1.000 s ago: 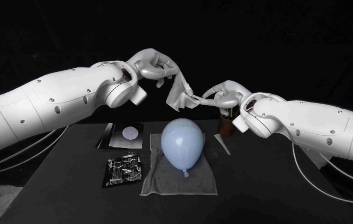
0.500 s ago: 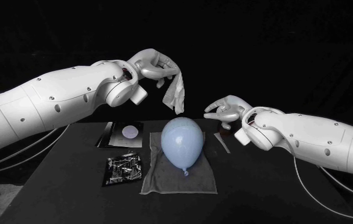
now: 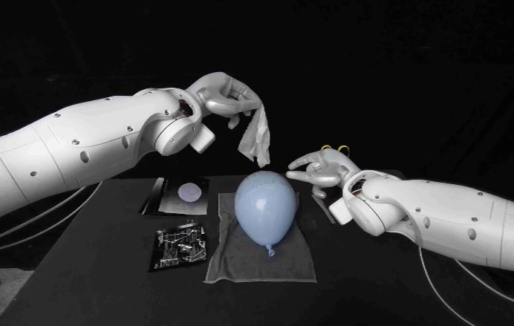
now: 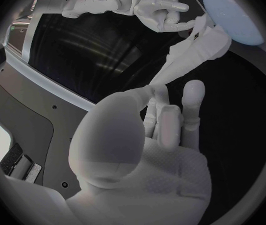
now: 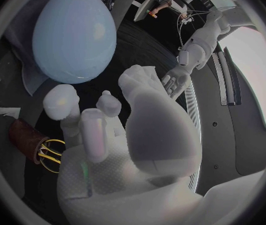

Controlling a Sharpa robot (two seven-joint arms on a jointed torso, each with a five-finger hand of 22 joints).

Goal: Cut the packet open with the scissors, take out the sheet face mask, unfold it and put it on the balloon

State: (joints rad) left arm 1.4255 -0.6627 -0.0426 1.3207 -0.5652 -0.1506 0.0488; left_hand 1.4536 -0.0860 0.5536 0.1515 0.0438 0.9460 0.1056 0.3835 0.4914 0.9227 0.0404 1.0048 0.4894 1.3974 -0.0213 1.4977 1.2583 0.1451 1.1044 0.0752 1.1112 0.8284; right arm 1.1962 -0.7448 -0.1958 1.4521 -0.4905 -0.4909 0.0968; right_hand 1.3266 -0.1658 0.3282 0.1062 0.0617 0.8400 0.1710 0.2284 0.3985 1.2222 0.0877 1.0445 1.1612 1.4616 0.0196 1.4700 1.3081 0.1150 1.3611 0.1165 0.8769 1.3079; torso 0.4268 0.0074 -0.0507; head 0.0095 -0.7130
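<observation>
Nearest to me, a grey cloth (image 3: 262,266) lies on the black table (image 3: 107,281). The pale blue balloon (image 3: 266,206) rests on it, with the knot toward me. The crumpled packet (image 3: 180,246) lies just beside the cloth, on my left side. Farther, near the balloon's far right side, my right hand (image 3: 319,168) hovers with loose, parted fingers and holds nothing. Farthest and higher, my left hand (image 3: 225,97) pinches the white sheet mask (image 3: 257,139). The mask hangs down half folded, and its lower end is just above the balloon.
</observation>
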